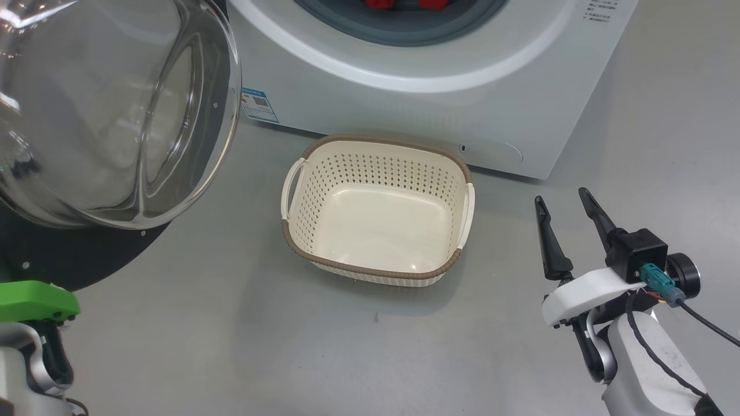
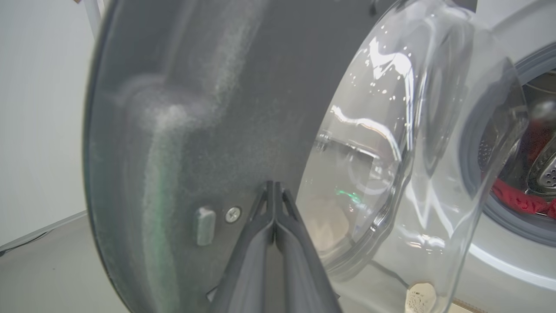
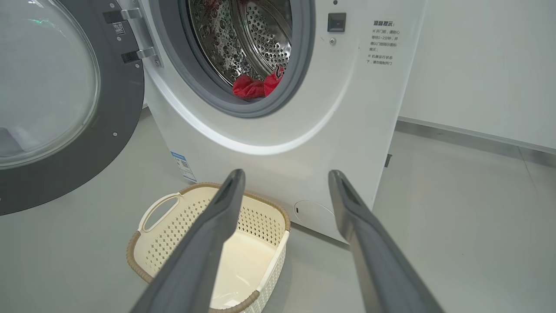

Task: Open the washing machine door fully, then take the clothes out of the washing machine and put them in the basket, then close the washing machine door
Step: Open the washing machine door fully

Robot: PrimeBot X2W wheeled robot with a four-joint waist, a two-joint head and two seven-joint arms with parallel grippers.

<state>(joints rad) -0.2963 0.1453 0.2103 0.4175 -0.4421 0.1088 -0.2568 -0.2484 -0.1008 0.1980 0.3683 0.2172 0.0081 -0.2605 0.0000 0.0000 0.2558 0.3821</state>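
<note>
The washing machine door (image 1: 110,110) stands swung open at the upper left, its glass bowl bulging toward me. My left gripper (image 2: 274,184) is shut on nothing, its tips close against the door's (image 2: 217,108) dark inner rim beside a screw; contact is unclear. Red clothes (image 3: 254,87) lie in the drum of the washing machine (image 3: 347,108), just behind the grey seal, and peek in as clothes (image 1: 381,3) at the top edge. The empty cream basket (image 1: 376,140) sits on the floor before the washing machine (image 1: 439,104). My right gripper (image 1: 562,195) is open, right of the basket (image 3: 130,256).
A blue sticker (image 1: 259,105) marks the machine's lower left corner, and a round cover (image 1: 491,151) sits low on its front. Grey floor (image 1: 231,323) spreads around the basket. A white wall (image 3: 478,65) rises to the right of the machine.
</note>
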